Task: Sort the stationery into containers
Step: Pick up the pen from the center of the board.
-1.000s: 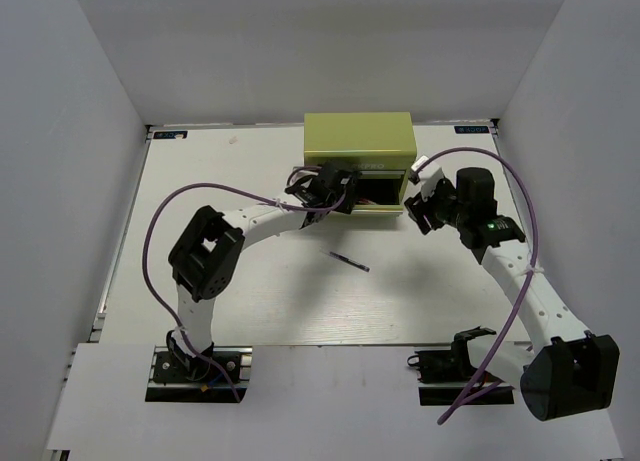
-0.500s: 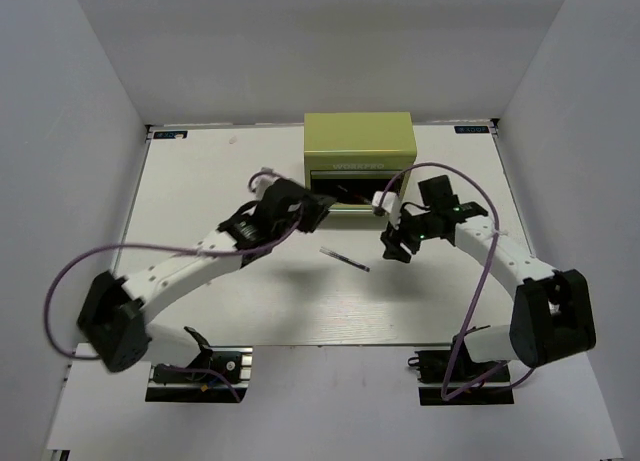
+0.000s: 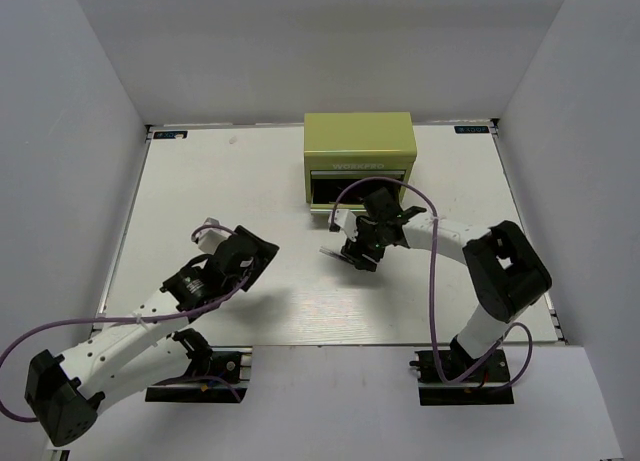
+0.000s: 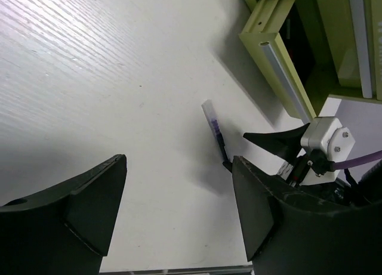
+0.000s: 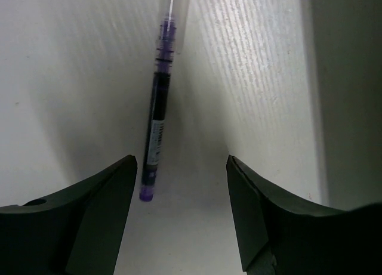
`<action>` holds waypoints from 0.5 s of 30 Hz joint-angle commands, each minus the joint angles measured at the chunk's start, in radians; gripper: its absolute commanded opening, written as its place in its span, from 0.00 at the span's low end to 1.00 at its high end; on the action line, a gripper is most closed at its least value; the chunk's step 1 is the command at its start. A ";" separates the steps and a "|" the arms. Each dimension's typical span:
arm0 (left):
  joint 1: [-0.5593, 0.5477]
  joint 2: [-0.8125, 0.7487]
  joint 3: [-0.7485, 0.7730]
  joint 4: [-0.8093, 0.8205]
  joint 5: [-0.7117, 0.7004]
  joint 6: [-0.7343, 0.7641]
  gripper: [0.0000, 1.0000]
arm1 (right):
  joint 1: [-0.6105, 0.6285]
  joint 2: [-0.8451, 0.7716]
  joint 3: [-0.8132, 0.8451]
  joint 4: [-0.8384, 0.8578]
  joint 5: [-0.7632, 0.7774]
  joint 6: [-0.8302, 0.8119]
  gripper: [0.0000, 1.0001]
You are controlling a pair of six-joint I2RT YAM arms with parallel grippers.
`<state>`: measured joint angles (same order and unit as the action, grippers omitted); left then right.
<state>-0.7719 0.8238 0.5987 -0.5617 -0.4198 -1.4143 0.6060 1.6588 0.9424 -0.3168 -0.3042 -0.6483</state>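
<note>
Evidently the sorting is unfinished: one pen (image 5: 156, 117) lies loose near the middle of the table (image 3: 200, 181). It is just in front of the cabinet (image 3: 360, 146), which stands at the middle of the far edge. One drawer (image 4: 265, 45), low on the cabinet's front, is pulled out. Its inside is too dark to say whether any pens already lie in it.

The right gripper (image 5: 182, 161) hangs right over the pen with its jaws released and holding nothing. The barrel runs lengthwise between them, closer to the left finger. The left gripper (image 4: 179, 161) is toward the near left, well apart from the pen, its jaws likewise spread and empty.

By my reading, what is left is to grasp this pen, carry it to the drawer, and perhaps push the drawer in.

Counted: one pen in view, one cabinet, one open drawer, two grippers.
</note>
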 commanded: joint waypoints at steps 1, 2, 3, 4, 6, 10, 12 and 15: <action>0.002 -0.003 0.004 -0.056 -0.053 0.003 0.82 | 0.027 0.015 0.055 0.079 0.100 0.071 0.68; 0.002 -0.003 0.004 -0.056 -0.053 0.003 0.82 | 0.034 0.030 0.059 0.076 0.097 0.075 0.68; 0.002 0.008 0.004 -0.056 -0.053 0.003 0.82 | 0.037 0.030 0.058 0.077 0.102 0.075 0.66; 0.002 0.008 0.004 -0.056 -0.053 0.003 0.82 | 0.049 0.033 0.050 0.087 0.112 0.078 0.64; 0.002 0.032 0.004 -0.056 -0.053 0.003 0.83 | 0.060 0.038 0.027 0.108 0.131 0.082 0.60; 0.002 0.052 0.004 -0.047 -0.053 0.003 0.85 | 0.083 0.044 0.006 0.107 0.143 0.087 0.42; 0.002 0.061 0.004 -0.038 -0.053 0.003 0.86 | 0.090 0.039 -0.007 0.091 0.139 0.082 0.30; 0.002 0.061 0.004 -0.029 -0.053 0.003 0.86 | 0.087 0.010 -0.013 0.049 0.102 0.050 0.14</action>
<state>-0.7719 0.8890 0.5987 -0.5976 -0.4404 -1.4136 0.6918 1.6932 0.9440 -0.2375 -0.1825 -0.5831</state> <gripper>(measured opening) 0.861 0.175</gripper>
